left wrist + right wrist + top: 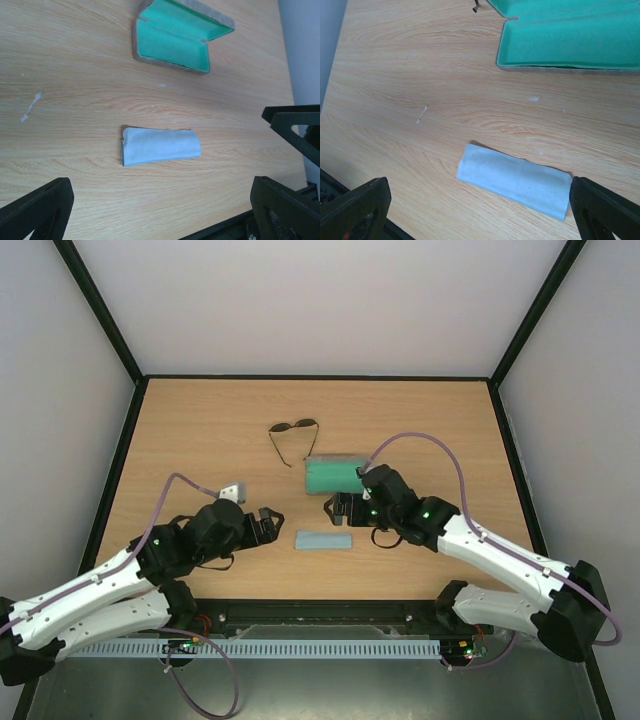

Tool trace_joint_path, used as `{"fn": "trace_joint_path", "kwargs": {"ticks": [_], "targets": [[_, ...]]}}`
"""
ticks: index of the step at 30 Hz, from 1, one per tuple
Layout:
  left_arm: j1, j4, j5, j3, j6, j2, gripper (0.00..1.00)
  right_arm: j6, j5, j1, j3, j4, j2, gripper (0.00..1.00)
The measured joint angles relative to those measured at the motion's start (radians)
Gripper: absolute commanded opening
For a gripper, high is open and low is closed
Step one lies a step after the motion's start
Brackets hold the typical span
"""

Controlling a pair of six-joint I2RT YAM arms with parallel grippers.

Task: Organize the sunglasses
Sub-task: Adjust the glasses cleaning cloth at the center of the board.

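On the table, my left tool and right tool hung wide and empty. Between the 2 lay the folded cloth, the green-lined case open behind it. The sunglasses lay unfolded just beyond the case's left end.

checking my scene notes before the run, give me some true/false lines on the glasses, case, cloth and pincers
1. The case is open, with its green lining showing. True.
2. The sunglasses lie inside the case. False: they lie on the table, outside the case on its far side.
3. The cloth is folded and lies apart from the case. True.
4. The left pincer holds the cloth. False: it is open and empty, beside the cloth.
5. The right pincer is shut on the sunglasses. False: it is open and holds nothing.
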Motion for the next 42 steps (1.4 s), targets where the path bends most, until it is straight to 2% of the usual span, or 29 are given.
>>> {"fn": "trace_joint_path", "kwargs": {"ticks": [7,11,13,17,19,20,21,23,25,26,27,30,36,42], "targets": [[0.005,0.06,0.031,-0.001,0.055,0.008,1.0,0.049,-0.033,0.0,0.001,0.013,0.014,0.99],[0.033,0.201,0.109,-0.049,0.092,0.051,0.99,0.083,-0.108,-0.003,-0.02,0.108,0.015,0.99],[0.098,0.293,0.203,-0.114,0.111,0.064,1.0,0.113,-0.173,-0.014,-0.07,0.194,0.015,0.99],[0.337,0.483,0.452,-0.275,0.117,0.092,0.99,0.183,-0.3,-0.077,-0.208,0.364,0.028,1.0],[0.415,0.539,0.53,-0.32,0.117,0.119,0.89,0.201,-0.345,-0.103,-0.241,0.416,0.058,0.88],[0.432,0.568,0.571,-0.328,0.119,0.145,0.79,0.209,-0.366,-0.113,-0.25,0.448,0.081,0.77],[0.437,0.602,0.605,-0.329,0.119,0.174,0.67,0.214,-0.38,-0.116,-0.254,0.473,0.098,0.6],[0.436,0.678,0.654,-0.328,0.111,0.229,0.42,0.23,-0.418,-0.118,-0.264,0.542,0.143,0.39],[0.426,0.744,0.688,-0.328,0.11,0.289,0.24,0.244,-0.445,-0.117,-0.277,0.594,0.173,0.29],[0.42,0.768,0.697,-0.328,0.101,0.314,0.2,0.254,-0.458,-0.117,-0.287,0.62,0.182,0.24],[0.412,0.79,0.704,-0.328,0.094,0.335,0.17,0.262,-0.467,-0.118,-0.299,0.641,0.187,0.18],[0.367,0.837,0.708,-0.325,0.081,0.385,0.14,0.277,-0.484,-0.118,-0.333,0.681,0.191,0.14],[0.267,0.874,0.679,-0.319,0.055,0.463,0.11,0.298,-0.493,-0.117,-0.409,0.74,0.202,0.14],[0.219,0.907,0.635,-0.308,0.031,0.551,0.09,0.309,-0.491,-0.103,-0.429,0.784,0.269,0.13]]}}
